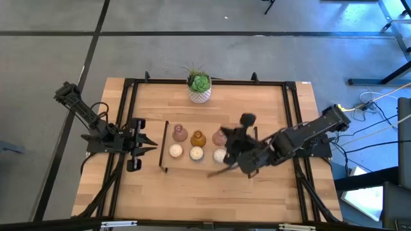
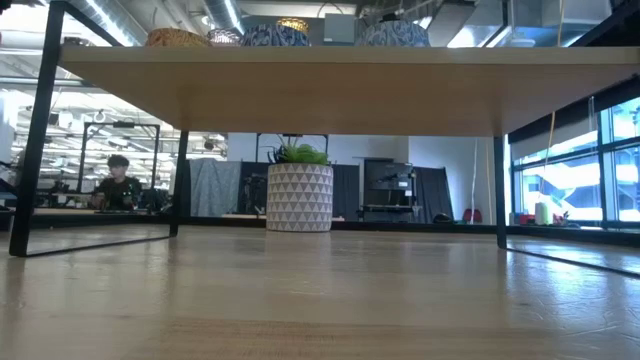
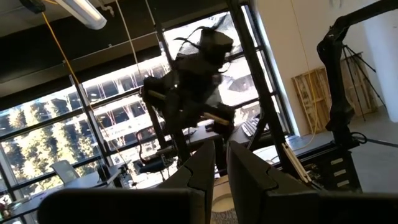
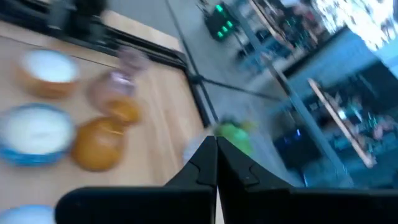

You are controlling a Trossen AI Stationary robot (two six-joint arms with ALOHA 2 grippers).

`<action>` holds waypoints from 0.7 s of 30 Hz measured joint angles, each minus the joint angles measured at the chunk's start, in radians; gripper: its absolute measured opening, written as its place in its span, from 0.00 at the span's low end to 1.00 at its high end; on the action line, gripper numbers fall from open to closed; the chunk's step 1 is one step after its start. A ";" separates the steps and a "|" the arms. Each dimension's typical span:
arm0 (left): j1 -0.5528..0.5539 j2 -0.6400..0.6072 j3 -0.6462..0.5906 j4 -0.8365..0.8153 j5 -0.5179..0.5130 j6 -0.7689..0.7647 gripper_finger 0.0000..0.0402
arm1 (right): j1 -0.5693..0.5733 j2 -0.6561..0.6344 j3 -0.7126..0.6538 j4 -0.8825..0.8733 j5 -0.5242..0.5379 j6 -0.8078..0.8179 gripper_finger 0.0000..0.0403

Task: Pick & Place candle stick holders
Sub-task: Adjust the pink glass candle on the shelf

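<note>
On a raised wooden shelf above the counter point(image 1: 212, 186), the candle stick holders stand in two short rows near the middle: a dusty-pink holder point(image 1: 180, 134), an amber holder point(image 1: 198, 138) and a second pink holder point(image 1: 219, 136) behind, with three cream-white holders point(image 1: 176, 151) in front, the rightmost partly hidden by the right arm. The right pincer point(image 1: 239, 142) is well above that right end of the group, its fingers point(image 4: 205, 163) pressed together and holding nothing. The left pincer point(image 1: 149, 145) waits at the counter's left side, just beside a thin dark frame point(image 1: 164, 147), its fingers point(image 3: 245, 171) almost together with a narrow gap and nothing between them. A white pot with a green plant point(image 1: 200, 88) stands at the far edge.
</note>
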 joint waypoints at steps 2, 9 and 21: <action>0.000 0.000 0.000 -0.004 0.000 -0.001 0.09 | -0.028 -0.028 -0.002 -0.051 0.010 0.044 0.00; 0.000 0.000 0.000 -0.005 -0.002 0.000 0.09 | -0.126 -0.213 -0.156 -0.112 0.033 0.150 0.00; 0.000 0.000 0.000 -0.006 -0.004 0.002 0.09 | -0.446 -0.594 -0.731 0.645 -0.612 -0.105 0.00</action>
